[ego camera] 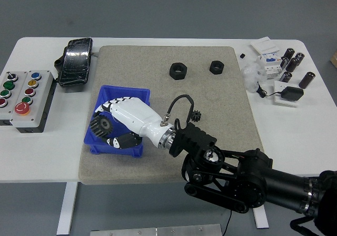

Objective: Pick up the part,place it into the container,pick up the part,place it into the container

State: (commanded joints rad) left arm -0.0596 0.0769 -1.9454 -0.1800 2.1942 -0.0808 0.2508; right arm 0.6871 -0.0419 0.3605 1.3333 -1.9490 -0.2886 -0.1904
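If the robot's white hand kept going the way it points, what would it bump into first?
Probably the blue bin's left wall; the right hand, holding the black gear, points left over it. Beyond sits the button box. Height is unclear.

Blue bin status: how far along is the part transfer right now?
Nothing looks released yet. The right robot hand is over the blue bin with a black gear gripped in its fingers, so the first placement is in hand, pending release. The small black gear lies on the grey mat, probably the second pick. Two black hex nuts also sit on the mat, untouched.
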